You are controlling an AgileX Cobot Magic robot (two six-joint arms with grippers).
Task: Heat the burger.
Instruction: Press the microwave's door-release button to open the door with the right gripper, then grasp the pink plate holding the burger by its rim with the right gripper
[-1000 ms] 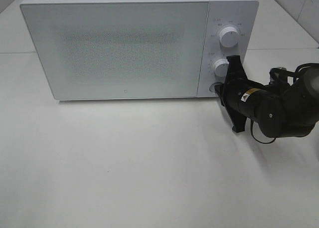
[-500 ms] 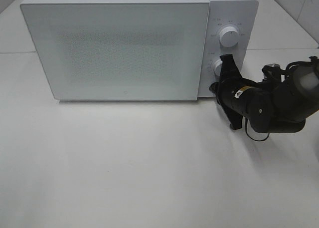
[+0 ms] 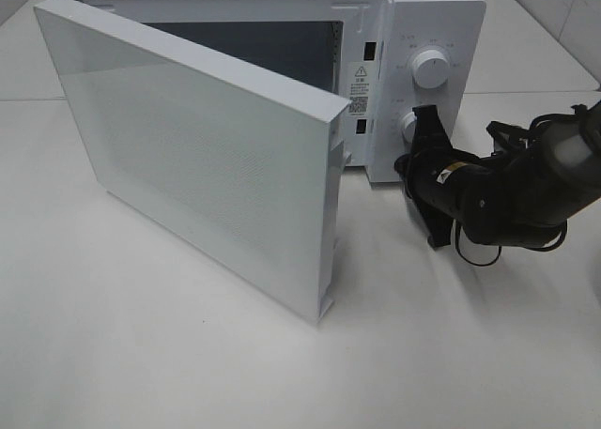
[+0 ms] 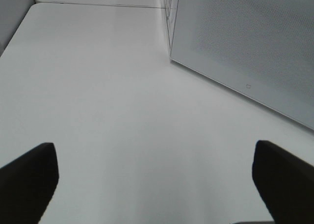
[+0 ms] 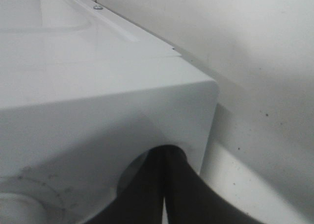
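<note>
The microwave (image 3: 465, 35) sits on the white table (image 3: 188, 363) with its door (image 3: 197, 157) partly open; the right gripper (image 3: 409, 165), jaws together, meets the control panel below the knobs (image 3: 431, 68).

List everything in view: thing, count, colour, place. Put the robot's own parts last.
white box-shaped microwave oven: one, white, at the back of the table
flat white microwave door: one, white, hinged at the left, standing open toward the front
round control knobs: two, white, upper above lower on the right-hand panel
small printed label: one, white with dark print, on the frame beside the cavity
flat white table: one, white, under everything
right end effector: one, black, shut, tips against the panel below the lower knob
left end effector: one, black, open, over the table near the door, holding nothing
</note>
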